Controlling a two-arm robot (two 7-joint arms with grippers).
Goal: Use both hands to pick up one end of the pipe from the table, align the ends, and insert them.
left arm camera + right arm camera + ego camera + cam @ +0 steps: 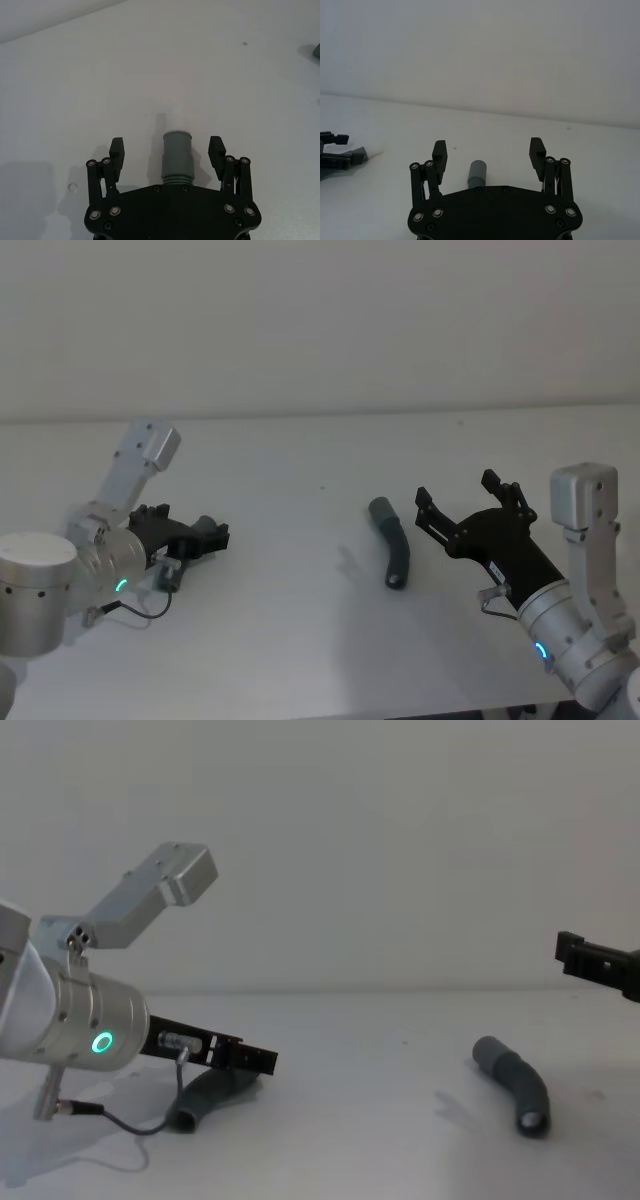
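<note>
The left claw (166, 145), wide open astride the white-tipped pipe piece (177, 160), should close squarely, while the right claw (456, 488), open and empty, centres on the cuffed piece (396, 542) ahead.

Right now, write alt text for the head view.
Two open pincers reach over a white table: the left pincer straddles one grey pipe piece at the left, while the right pincer hovers beside a second, curved pipe piece lying right of centre.

A plain off-white wall (320, 320) rises behind the white matte counter (300, 640), meeting it along a straight edge. Soft, even light leaves faint grey shadows (350, 562) on the counter's surface.
</note>
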